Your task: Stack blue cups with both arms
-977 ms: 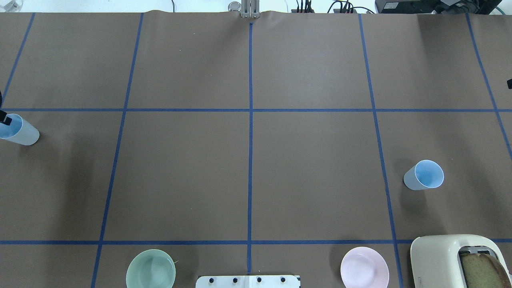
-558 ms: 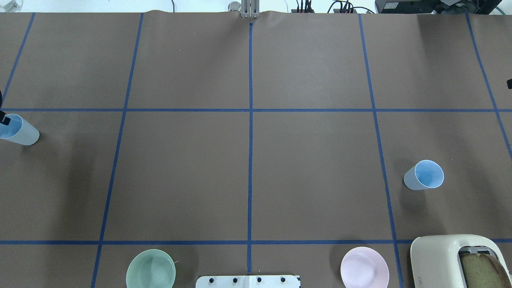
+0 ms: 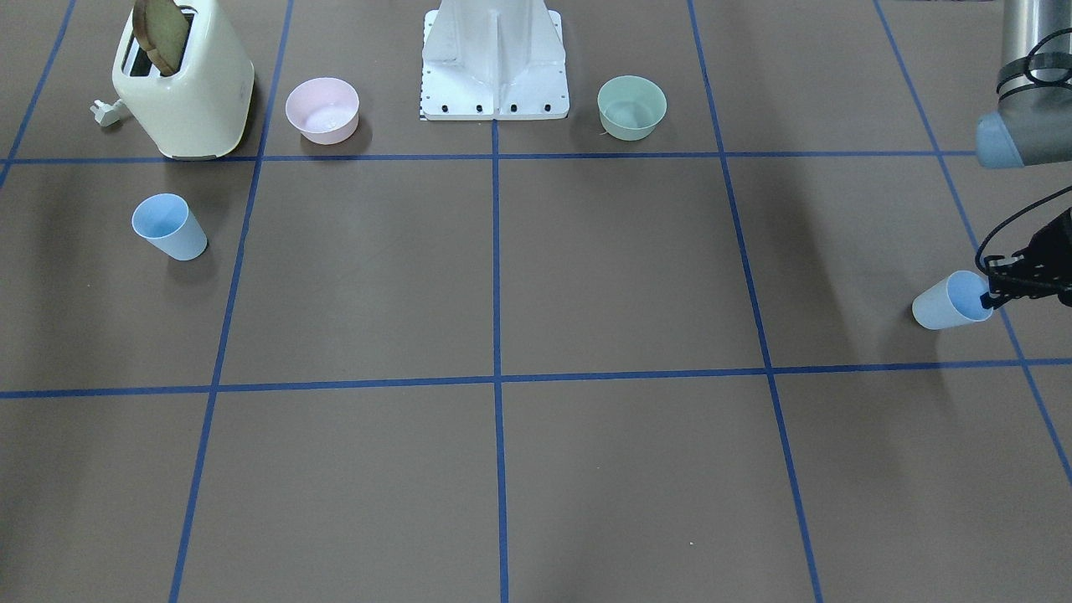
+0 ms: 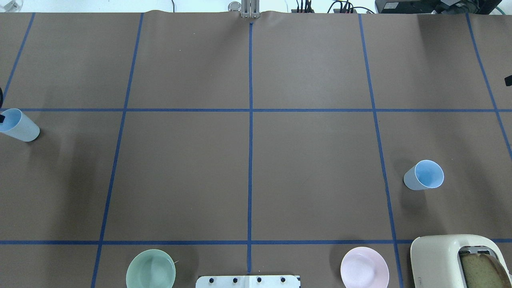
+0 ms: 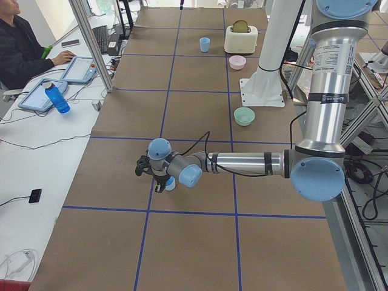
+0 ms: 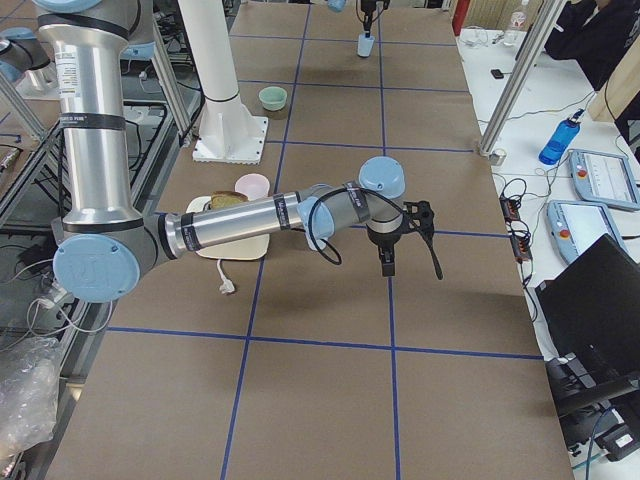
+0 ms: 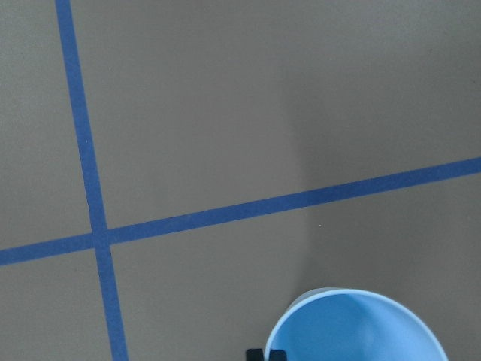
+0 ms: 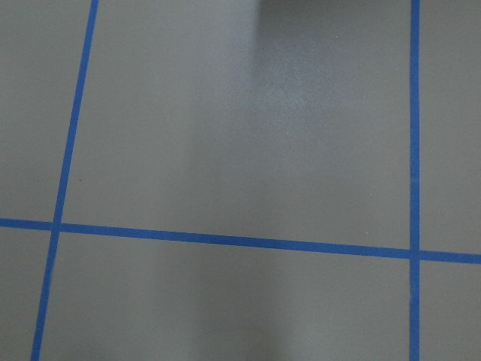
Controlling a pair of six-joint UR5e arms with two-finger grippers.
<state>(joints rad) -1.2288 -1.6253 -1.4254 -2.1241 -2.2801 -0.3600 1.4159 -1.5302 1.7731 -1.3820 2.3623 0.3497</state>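
Note:
One blue cup [image 4: 22, 127] is at the table's far left, also seen in the front view [image 3: 942, 306] and the left wrist view [image 7: 361, 331]. My left gripper [image 3: 995, 293] is shut on its rim, one finger inside, and the cup stands on the table. The second blue cup [image 4: 426, 176] stands upright and alone at the right, also in the front view [image 3: 169, 226]. Of my right gripper only a black sliver [image 4: 508, 80] shows at the overhead view's right edge. It hovers far from both cups [image 6: 400, 255], and I cannot tell whether it is open or shut.
A cream toaster [image 4: 438, 260] with bread stands near the front right corner, close to the second cup. A pink bowl [image 4: 364, 272] and a green bowl [image 4: 151, 273] flank the white base column [image 3: 494, 59]. People sit at a side desk [image 5: 36, 103].
The left gripper's cup has shifted slightly away from the robot. The black sliver of the right gripper has also edged slightly away. The second cup has not moved.

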